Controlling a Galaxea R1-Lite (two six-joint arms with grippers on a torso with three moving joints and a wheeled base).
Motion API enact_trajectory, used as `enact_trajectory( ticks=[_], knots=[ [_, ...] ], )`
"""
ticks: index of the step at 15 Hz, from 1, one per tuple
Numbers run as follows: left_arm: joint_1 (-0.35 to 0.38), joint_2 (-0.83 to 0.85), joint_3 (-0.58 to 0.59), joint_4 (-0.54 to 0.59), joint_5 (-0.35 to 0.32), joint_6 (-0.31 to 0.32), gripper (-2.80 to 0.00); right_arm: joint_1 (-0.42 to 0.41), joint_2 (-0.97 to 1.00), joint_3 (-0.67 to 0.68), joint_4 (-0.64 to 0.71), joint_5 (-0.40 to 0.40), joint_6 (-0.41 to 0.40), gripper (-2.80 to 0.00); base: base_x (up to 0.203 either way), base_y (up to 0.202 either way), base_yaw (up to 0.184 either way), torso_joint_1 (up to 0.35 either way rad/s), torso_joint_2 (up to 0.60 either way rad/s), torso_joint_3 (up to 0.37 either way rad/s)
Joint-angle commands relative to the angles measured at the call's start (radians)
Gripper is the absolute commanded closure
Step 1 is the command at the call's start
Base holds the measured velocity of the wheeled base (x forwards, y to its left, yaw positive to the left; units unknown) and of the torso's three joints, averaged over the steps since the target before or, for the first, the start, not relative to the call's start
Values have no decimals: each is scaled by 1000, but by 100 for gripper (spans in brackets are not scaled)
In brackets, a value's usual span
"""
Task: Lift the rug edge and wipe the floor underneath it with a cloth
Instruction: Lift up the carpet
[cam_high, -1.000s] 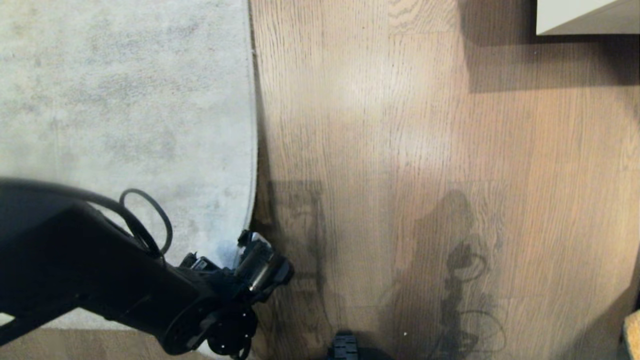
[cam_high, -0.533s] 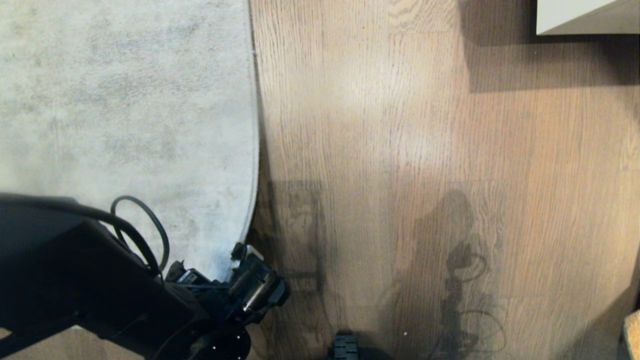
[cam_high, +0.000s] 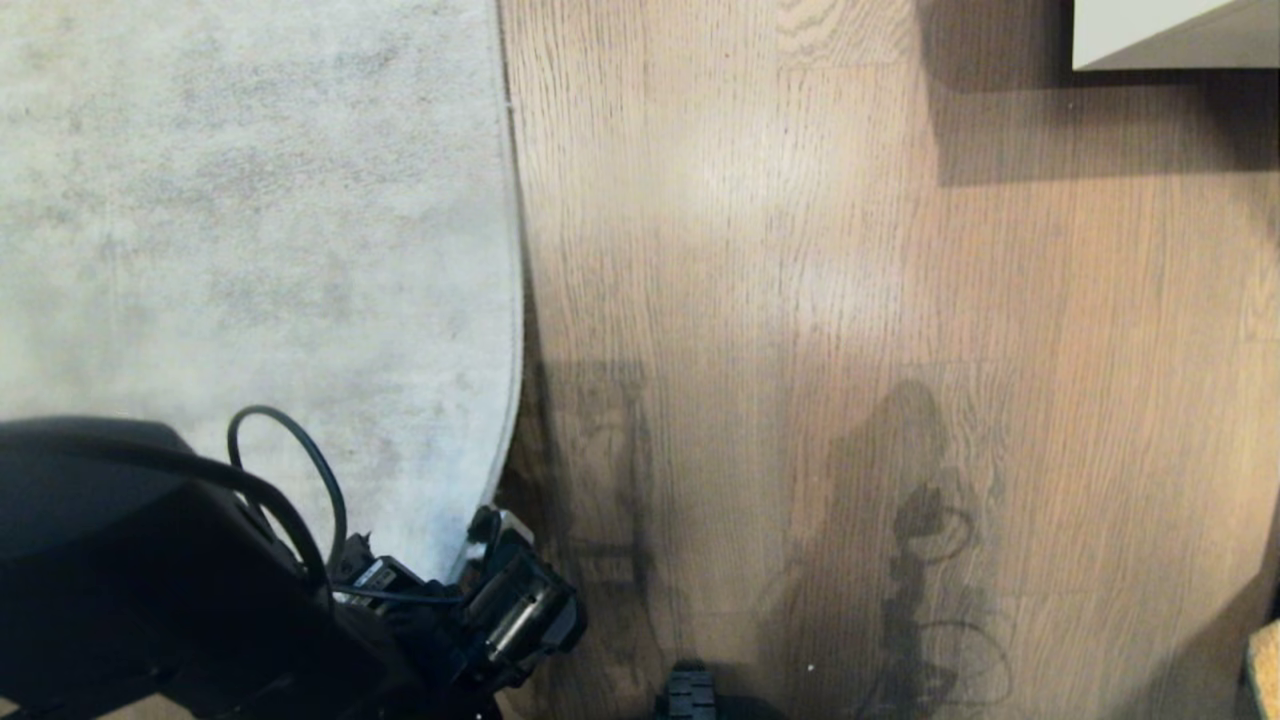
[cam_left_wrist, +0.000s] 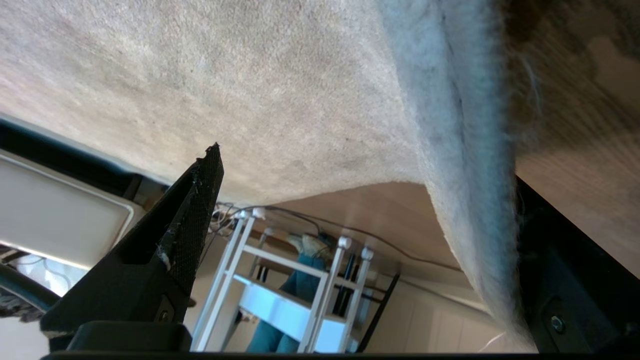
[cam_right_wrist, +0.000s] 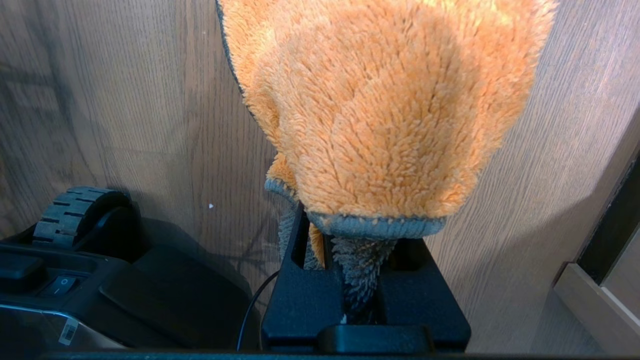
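No text is reading clearly anywhere; a small label on the robot base is staying illegible.

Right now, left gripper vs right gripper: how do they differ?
The left gripper has its jaws wide open astride the rug edge, gripping nothing yet; the right gripper is shut on the orange cloth. In the head view the left gripper sits at the rug's near corner; the right gripper is out of that view, above bare floor. Both are black.
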Motion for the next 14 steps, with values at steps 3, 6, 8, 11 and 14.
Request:
enact_trajectory(
  ticks=[3, 6, 8, 11, 14],
  knots=[
    [-11, 6, 77, -98, -1, -11, -280, 0, 1, 0, 1, 1, -1, 0, 0, 0, 0, 0, 0, 0],
    [-18, 19, 116, -152, -8, -14, -280, 0, 1, 0, 1, 1, -1, 0, 0, 0, 0, 0, 0, 0],
    [-25, 20, 125, -154, -8, -14, -280, 0, 1, 0, 1, 1, -1, 0, 0, 0, 0, 0, 0, 0],
    [-40, 20, 146, -154, -8, -14, -280, 0, 1, 0, 1, 1, -1, 0, 0, 0, 0, 0, 0, 0],
    [-40, 20, 152, -154, -8, -14, -280, 0, 1, 0, 1, 1, -1, 0, 0, 0, 0, 0, 0, 0]
  ],
)
